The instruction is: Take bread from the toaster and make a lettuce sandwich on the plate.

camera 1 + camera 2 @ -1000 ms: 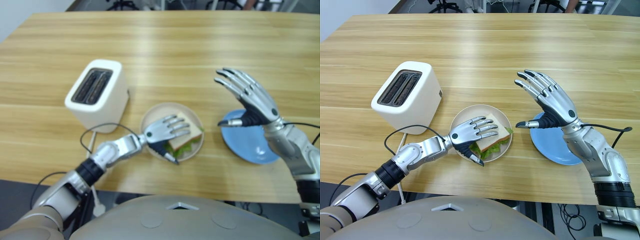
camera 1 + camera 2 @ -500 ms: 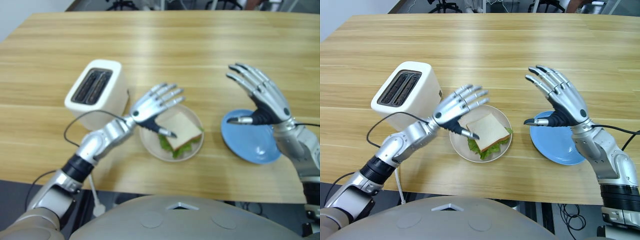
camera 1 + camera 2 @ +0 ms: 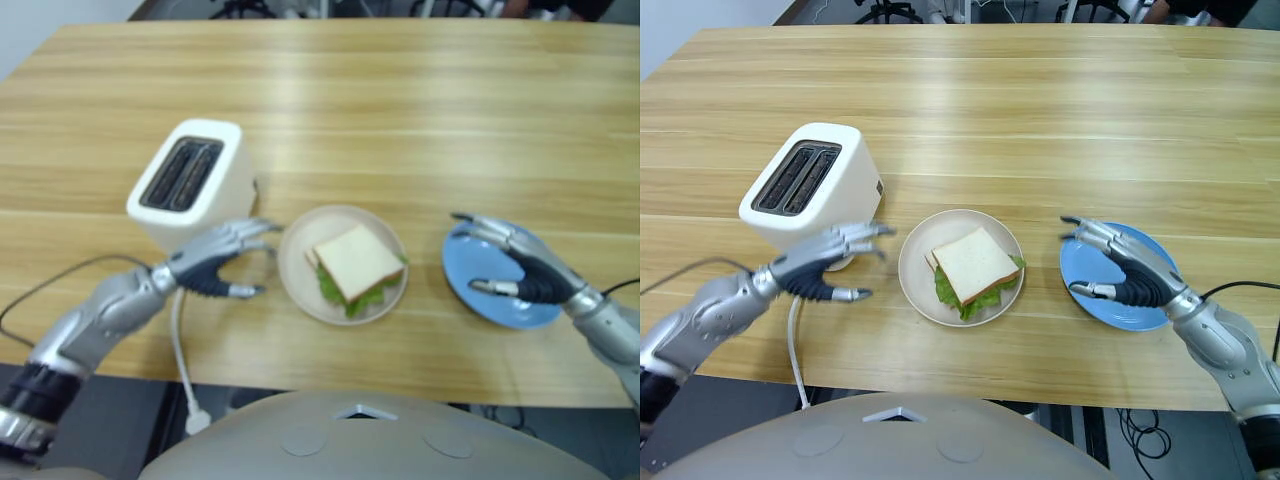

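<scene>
Left eye view: white-bread lettuce sandwich point(image 3: 352, 268) assembled on round beige plate point(image 3: 292, 270); white two-slot toaster point(image 3: 190, 185) slots look empty.
Right eye view: left robot hand point(image 3: 825, 265) and right robot hand point(image 3: 1130, 272) both splayed, empty. Task still under way.

A long table point(image 3: 1040, 90) of pale, plank-grained wood carries a soft sheen of overhead light across its far half, with dark chair bases point(image 3: 890, 12) beyond its far edge, a pale surface point(image 3: 700, 15) at the far left, and dark grey floor point(image 3: 720, 410) below its near edge.
</scene>
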